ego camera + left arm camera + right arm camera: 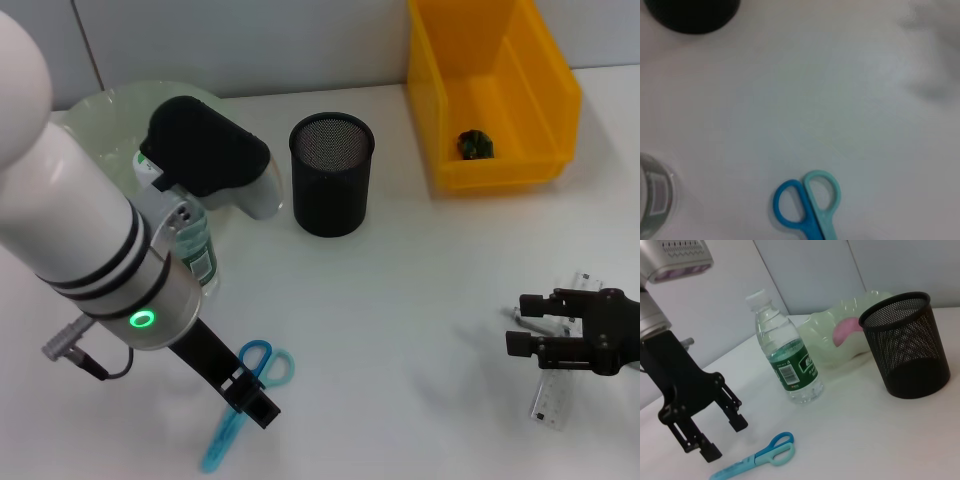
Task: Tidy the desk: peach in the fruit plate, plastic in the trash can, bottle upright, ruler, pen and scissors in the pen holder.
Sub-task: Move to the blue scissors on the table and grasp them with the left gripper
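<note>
The blue and teal scissors [243,405] [807,206] [761,458] lie flat near the table's front edge. My left gripper [258,398] [725,439] hovers just over them, open and empty. The bottle [197,248] [785,361] stands upright behind it, partly hidden by my left arm in the head view. The peach [844,330] lies in the pale green fruit plate [105,112] [830,347]. The black mesh pen holder [331,175] [906,353] is empty. My right gripper [520,323] is open low over the clear ruler [553,398]. I cannot make out the pen.
The yellow bin [545,95] at the back right holds a dark green crumpled piece [475,145]. My left arm [90,240] covers much of the table's left side. Bare table lies between the pen holder and the two grippers.
</note>
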Action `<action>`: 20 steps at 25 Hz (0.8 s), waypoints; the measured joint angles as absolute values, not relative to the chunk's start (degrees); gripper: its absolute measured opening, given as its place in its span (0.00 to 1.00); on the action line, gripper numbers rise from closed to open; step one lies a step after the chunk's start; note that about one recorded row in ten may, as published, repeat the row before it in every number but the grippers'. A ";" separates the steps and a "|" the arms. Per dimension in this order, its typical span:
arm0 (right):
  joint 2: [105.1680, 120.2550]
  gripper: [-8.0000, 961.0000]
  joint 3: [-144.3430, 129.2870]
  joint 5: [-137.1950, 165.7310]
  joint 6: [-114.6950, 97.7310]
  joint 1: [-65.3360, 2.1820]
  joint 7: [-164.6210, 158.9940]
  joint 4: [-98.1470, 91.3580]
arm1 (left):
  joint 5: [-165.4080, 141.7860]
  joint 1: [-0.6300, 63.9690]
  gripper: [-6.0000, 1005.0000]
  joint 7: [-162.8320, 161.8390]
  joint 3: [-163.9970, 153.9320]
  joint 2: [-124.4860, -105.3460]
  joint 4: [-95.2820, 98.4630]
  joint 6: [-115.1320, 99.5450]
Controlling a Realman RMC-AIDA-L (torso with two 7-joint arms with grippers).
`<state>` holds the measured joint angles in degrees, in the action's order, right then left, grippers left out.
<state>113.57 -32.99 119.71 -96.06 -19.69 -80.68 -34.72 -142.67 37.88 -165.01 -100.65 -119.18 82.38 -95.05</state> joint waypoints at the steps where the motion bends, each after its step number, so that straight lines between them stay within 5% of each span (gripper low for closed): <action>1: 113.57 0.77 -32.99 119.71 -96.06 -19.69 -80.67 -34.72 | -142.67 37.88 0.72 -165.01 -100.65 -119.18 82.38 -95.05; 20: 113.55 0.77 -32.87 119.70 -95.26 -19.52 -80.86 -34.27 | -144.56 37.48 0.71 -164.89 -105.49 -119.18 77.58 -89.30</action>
<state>113.55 -32.87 119.70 -95.26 -19.52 -80.86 -34.27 -144.56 37.48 -164.89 -105.49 -119.18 77.58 -89.30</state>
